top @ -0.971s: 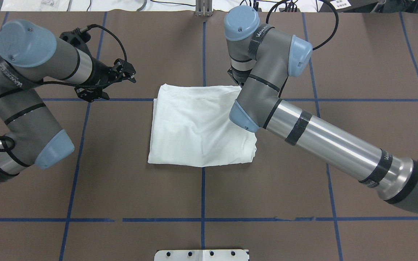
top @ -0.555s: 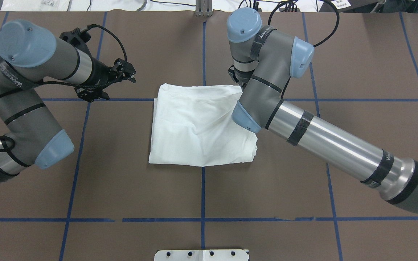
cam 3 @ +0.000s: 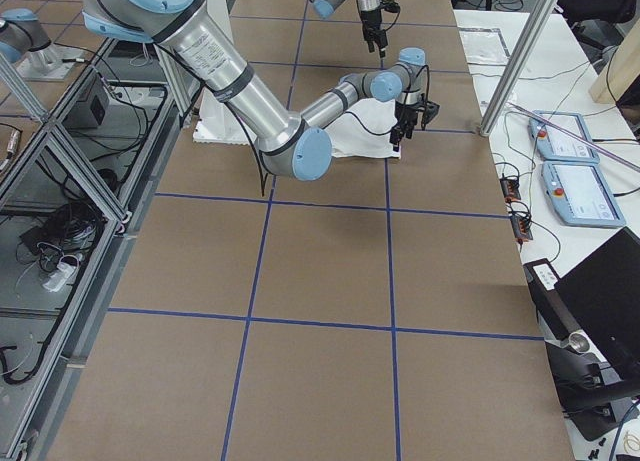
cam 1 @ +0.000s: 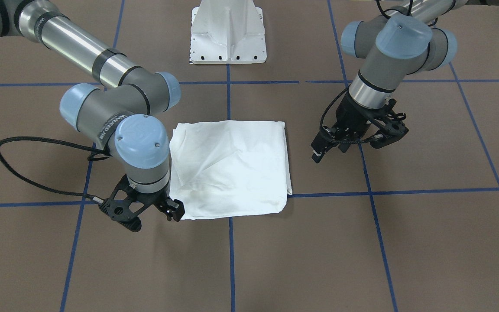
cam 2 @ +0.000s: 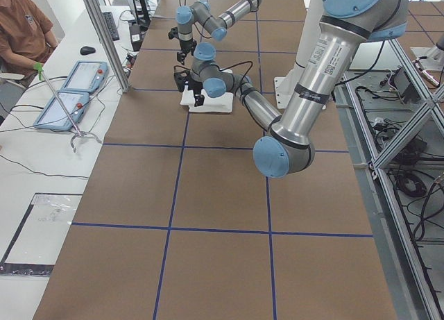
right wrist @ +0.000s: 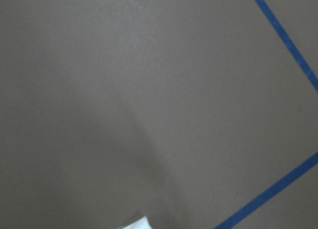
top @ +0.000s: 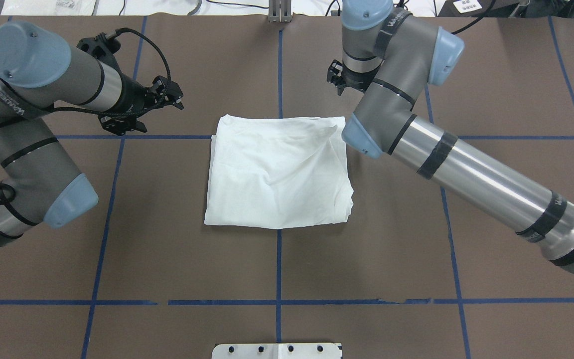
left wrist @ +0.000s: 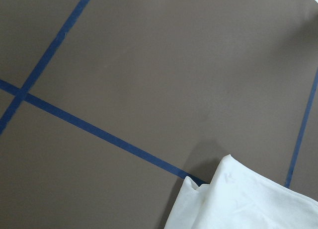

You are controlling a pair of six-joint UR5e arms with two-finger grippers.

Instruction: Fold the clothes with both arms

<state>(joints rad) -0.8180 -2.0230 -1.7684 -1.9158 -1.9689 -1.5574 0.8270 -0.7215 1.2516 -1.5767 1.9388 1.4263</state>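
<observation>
The clothes are a single white shirt (top: pixel 277 172) (cam 1: pixel 232 167), folded into a rough square and lying flat at the table's middle. Its far left corner shows in the left wrist view (left wrist: pixel 243 199), and only a sliver shows in the right wrist view (right wrist: pixel 134 224). My right gripper (top: pixel 339 82) (cam 1: pixel 147 214) hangs open and holding nothing, just beyond the shirt's far right corner and apart from the cloth. Off the shirt's far left corner, my left gripper (top: pixel 150 112) (cam 1: pixel 351 149) is also open and holding nothing. No printed text or collar shows.
A white metal pedestal (cam 1: pixel 228 30) (top: pixel 277 350) stands at the table edge on the robot's side. Blue tape lines (top: pixel 278 264) grid the brown table. A seated person (cam 2: pixel 21 28) and tablets (cam 2: pixel 69 84) are at a side desk beyond a metal post (cam 2: pixel 104 35).
My right arm has pulled back from the shirt's far right corner, moving away and to the right. The corner now lies uncovered and flat. The left arm has shifted slightly farther back.
</observation>
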